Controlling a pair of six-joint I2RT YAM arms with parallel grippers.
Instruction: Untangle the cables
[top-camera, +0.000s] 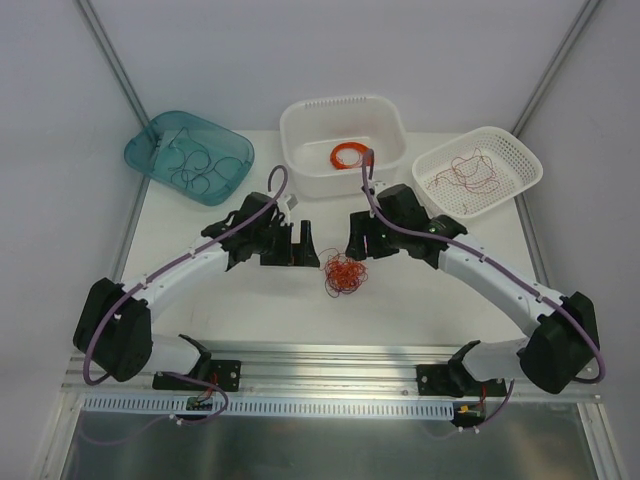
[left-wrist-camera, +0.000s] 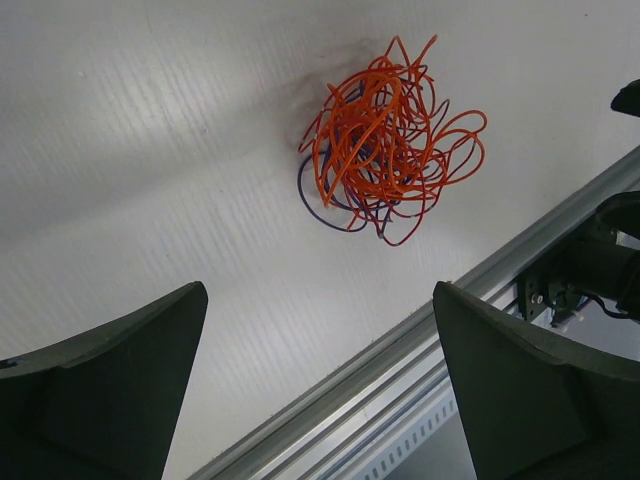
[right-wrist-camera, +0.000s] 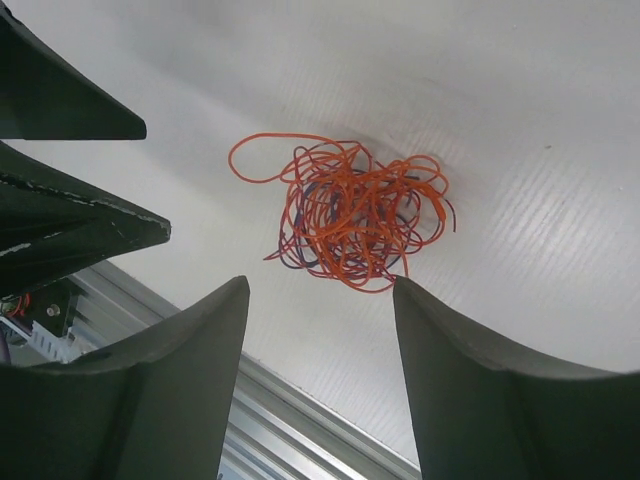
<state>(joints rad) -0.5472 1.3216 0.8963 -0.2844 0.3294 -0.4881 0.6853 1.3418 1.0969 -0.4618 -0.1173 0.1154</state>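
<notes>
You are looking down on a matte white table (top-camera: 250, 310) inside a plain white enclosure, with pale walls and grey metal struts running up at the back corners. An aluminium rail (top-camera: 330, 360) runs along the near edge, where both arm bases are bolted. The tangled ball of cables (top-camera: 344, 274), mostly orange-red with a few darker strands, lies on the bare tabletop near the middle, just in front of both grippers and touching neither. The left gripper (top-camera: 295, 252) hangs just left of the ball with its jaws spread wide and nothing between them. The right gripper (top-camera: 362, 245) hangs just behind and to the right, its jaws parted less widely and also empty. From the right wrist, the lowest loop of the ball comes close to one fingertip (right-wrist-camera: 405, 290); you cannot tell whether they touch. Three containers stand along the far edge. A teal bin (top-camera: 135, 155) at the back left holds thin dark loops (top-camera: 200, 165). A white basket (top-camera: 300, 115) in the centre holds a neat orange ring coil (top-camera: 350, 155). A white perforated basket (top-camera: 425, 165) at the back right holds loose dark red strands (top-camera: 465, 175).
</notes>
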